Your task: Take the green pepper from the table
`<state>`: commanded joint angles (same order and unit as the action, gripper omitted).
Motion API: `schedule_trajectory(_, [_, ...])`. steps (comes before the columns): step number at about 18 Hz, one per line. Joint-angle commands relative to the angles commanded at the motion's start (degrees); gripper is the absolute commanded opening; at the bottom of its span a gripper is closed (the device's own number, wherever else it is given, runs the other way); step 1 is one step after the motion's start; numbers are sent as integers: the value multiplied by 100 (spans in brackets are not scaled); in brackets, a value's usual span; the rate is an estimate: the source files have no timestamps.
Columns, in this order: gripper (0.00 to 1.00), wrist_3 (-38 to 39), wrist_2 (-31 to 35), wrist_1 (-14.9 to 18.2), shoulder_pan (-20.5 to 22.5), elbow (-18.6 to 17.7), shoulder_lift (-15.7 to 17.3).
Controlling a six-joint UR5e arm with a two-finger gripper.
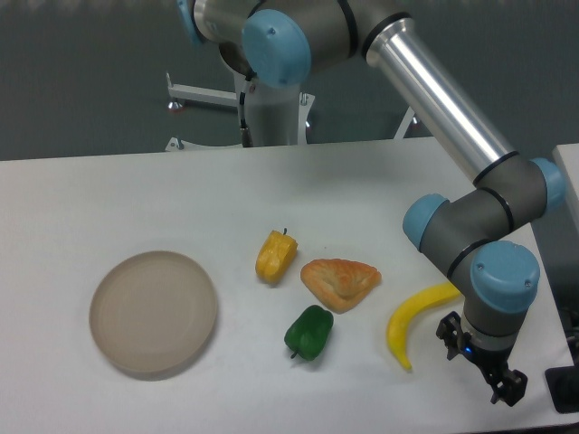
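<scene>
On the white desk (72,199), going left to right, lie a beige plate (154,313), a yellow pepper (275,256) with the green pepper (309,332) just below and right of it, a pastry (340,281), then a banana (412,324). The green pepper looks light, stiff and glossy, so likely slippery, and its lumpy body would be best pinched across the middle, away from the short stem. The gripper (500,375) hangs at the far right, well apart from it, holding nothing; its jaws are spread wide.

Glossy green pepper (309,332), lying on white table (109,199)
</scene>
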<state>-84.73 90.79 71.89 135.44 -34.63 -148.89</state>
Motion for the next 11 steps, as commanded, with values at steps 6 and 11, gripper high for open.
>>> schedule_trajectory(6, [100, 9, 0, 0, 0, -17, 9])
schedule_trajectory(11, [100, 149, -9, 0, -9, -53, 53])
